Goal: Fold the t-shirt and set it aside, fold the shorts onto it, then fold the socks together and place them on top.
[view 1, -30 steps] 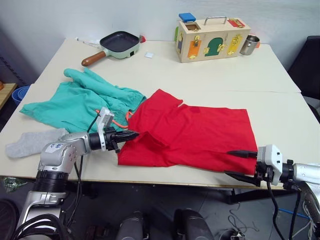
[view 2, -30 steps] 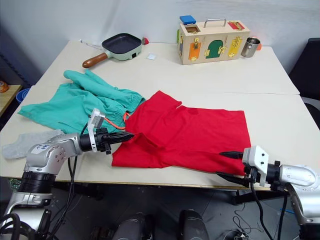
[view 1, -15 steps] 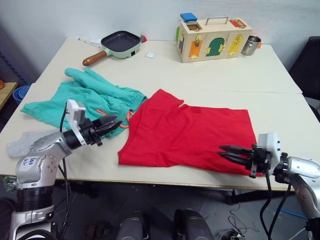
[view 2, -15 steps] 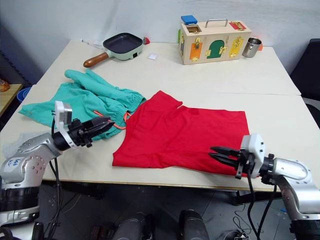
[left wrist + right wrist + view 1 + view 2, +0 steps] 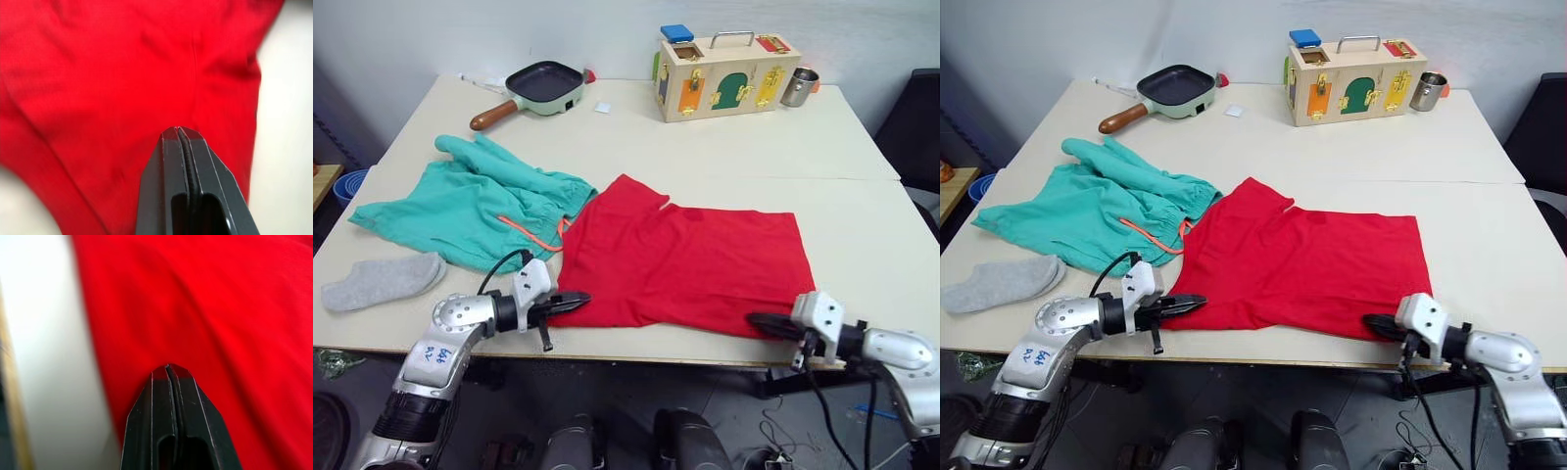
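Cream-coloured table (image 5: 862, 147) in front of a pale wall, carrying laundry along its near half and a few objects at its far edge. A bright red t-shirt (image 5: 690, 259) lies folded in half and nearly flat by the near edge, towards the right. The left gripper (image 5: 570, 299) rests at the shirt's near left corner, and the left wrist view shows its black fingers (image 5: 181, 161) pressed together over red cloth. The right gripper (image 5: 766, 321) sits at the near right corner, its fingers also closed with no gap; whether either one actually pinches fabric cannot be told.

This looks like the first step, folding the t-shirt, with one fold already made. The next move probably calls for both grippers to hold the near folded edge and carry it evenly towards the far edge, so the cloth doubles over without bunching.

Teal shorts (image 5: 470, 206) lie rumpled just left of the shirt, touching it, with an orange drawstring (image 5: 530, 235) showing. Two grey socks lie one on the other at the near left corner.

At the far edge sit a frying pan (image 5: 543, 86), holding nothing, a wooden latch box (image 5: 724, 76) with a blue block (image 5: 676, 32) on top, and beside it a metal cup (image 5: 798, 86) whose inside cannot be made out.
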